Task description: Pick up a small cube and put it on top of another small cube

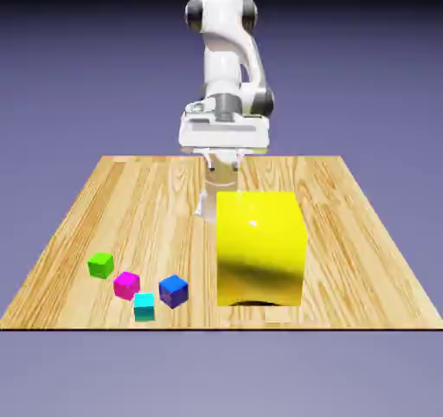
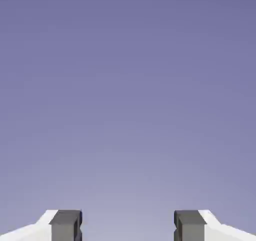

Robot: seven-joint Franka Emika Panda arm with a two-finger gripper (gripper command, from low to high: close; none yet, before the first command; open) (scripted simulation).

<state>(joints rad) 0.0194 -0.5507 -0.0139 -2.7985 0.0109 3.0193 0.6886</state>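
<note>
gripper (image 2: 128,227): jaws spread, nothing between them
blue cube (image 1: 174,291): well apart from gripper; on table (image 1: 363,234); untouched

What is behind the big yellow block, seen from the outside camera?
Behind the yellow block the robot's gripper hangs over the table, its fingers open and empty. The block covers the table surface directly behind it, so anything lying there cannot be seen.
</note>
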